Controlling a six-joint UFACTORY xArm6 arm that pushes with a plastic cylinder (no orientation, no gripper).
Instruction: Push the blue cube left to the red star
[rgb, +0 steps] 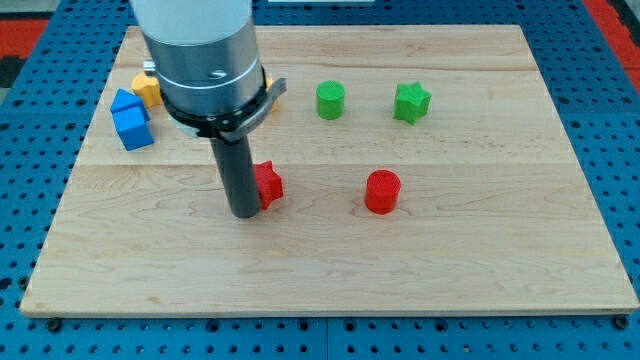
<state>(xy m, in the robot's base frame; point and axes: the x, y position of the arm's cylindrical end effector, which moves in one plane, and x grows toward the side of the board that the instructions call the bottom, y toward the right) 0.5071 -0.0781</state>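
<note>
Currently the blue cube (133, 129) lies well apart from the red star (268, 183); the push remains undone; no claw is fitted, nothing is held; my tip (245, 212) touches the star.

Arm (200, 60) perhaps hides a yellow block (147, 90).

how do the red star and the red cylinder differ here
The red star has a pointed outline; the red cylinder is round with a flat top. The star sits right beside my tip and is partly hidden by the rod; the cylinder stands alone, in full view, further to the view's right. Both are red.
</note>
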